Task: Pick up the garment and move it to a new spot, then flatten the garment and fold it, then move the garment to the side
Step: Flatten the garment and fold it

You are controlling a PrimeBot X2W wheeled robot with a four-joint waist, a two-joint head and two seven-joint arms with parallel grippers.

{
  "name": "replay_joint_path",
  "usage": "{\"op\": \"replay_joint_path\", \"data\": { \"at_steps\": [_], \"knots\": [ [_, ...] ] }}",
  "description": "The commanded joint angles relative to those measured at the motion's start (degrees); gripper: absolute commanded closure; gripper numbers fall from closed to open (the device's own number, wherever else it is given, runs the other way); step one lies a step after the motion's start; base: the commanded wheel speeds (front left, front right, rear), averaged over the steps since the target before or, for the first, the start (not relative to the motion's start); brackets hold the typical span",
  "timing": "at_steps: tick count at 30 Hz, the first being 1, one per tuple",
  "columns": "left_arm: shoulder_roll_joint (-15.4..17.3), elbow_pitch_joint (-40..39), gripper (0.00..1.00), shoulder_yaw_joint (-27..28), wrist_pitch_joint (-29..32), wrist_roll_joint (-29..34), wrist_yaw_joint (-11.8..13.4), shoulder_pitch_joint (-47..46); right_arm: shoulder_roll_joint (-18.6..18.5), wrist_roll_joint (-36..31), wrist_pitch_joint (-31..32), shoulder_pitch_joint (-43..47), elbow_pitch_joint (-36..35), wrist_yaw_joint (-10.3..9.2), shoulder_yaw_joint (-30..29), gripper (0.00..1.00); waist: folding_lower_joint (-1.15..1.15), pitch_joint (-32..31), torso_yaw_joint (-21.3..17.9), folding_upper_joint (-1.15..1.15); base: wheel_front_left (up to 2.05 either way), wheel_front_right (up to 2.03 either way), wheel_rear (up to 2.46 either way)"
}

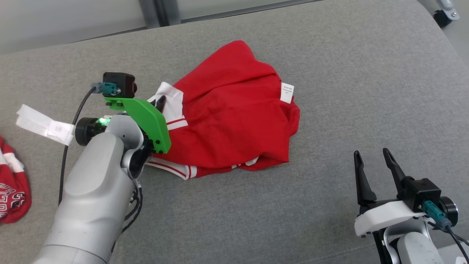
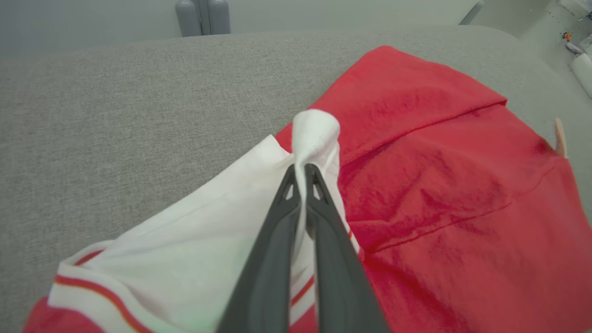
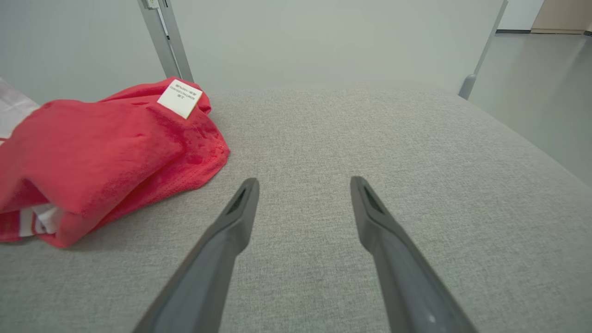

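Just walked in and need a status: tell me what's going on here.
The robot is working on a crumpled red garment lying on the grey cushion. Its left gripper has its fingers shut on a white fold at the garment's edge, while the rest lies on the cushion. The right gripper is open over bare cushion, apart from the cloth.

Bare test lab — grey fabric-covered table [image 1: 348, 91], pale partition panels [image 3: 323, 41], metal posts [image 3: 159, 32].

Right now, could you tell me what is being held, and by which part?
Left end effector pinches the garment by its white fold; right end effector holds nothing.
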Motion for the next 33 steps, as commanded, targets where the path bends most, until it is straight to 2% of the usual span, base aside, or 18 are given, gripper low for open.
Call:
{"op": "replay_joint_path", "data": {
  "at_steps": [1,4,11,16,23,30,31,32,33],
  "knots": [
    [0.0,-1.9,1.0,-0.7,-1.0,-0.6,-0.2,1.5,-0.1,-0.5,-0.2,0.4,-0.2,-0.1,-0.3,0.0,0.0,-1.2,2.6,0.0,0.0,0.0,0.0],
    [0.4,-8.1,1.0,-3.4,-2.9,-1.9,-0.3,4.2,-0.2,-0.9,-0.2,1.0,0.0,-0.1,-0.6,0.0,0.0,-2.4,5.1,0.0,0.0,0.0,0.0],
    [4.0,-23.9,1.0,-8.3,-3.6,-3.7,-0.2,16.2,-0.1,-1.1,-0.2,2.2,0.4,-0.1,-0.9,0.0,0.0,-5.1,9.4,0.0,0.0,0.0,0.0],
    [6.5,-33.0,1.0,-9.8,-2.0,-4.5,2.6,26.9,-0.2,-1.0,-0.2,2.6,0.5,-0.1,-1.0,0.0,0.0,-6.3,11.4,0.0,0.0,0.0,0.0],
    [6.7,-35.8,1.0,-9.2,-1.6,-7.3,6.4,35.7,-0.2,-1.2,-0.2,2.9,0.9,-0.1,-0.8,0.0,0.0,-7.5,13.2,0.0,0.0,0.0,0.0],
    [7.6,-36.8,1.0,-8.6,-2.8,-5.7,8.0,35.0,-0.2,-1.2,-0.2,3.1,1.2,-0.1,-0.4,0.0,0.0,-8.3,13.7,0.0,0.0,0.0,0.0],
    [7.8,-37.1,0.19,-8.5,-3.3,-5.3,8.4,34.2,-0.2,-1.1,-0.2,3.1,1.2,-0.1,-0.3,0.0,0.0,-8.3,13.6,0.0,0.0,0.0,0.0],
    [8.0,-37.2,0.0,-8.4,-3.3,-4.9,8.5,33.7,-0.2,-1.0,-0.2,3.1,1.2,-0.1,-0.2,0.0,0.0,-8.3,13.5,0.0,0.0,0.0,0.0],
    [8.2,-37.3,0.0,-8.4,-3.0,-4.4,8.9,33.1,-0.1,-0.9,-0.2,3.0,1.2,-0.1,-0.1,0.0,0.0,-8.3,13.4,0.0,0.0,0.0,0.0]
  ]
}}
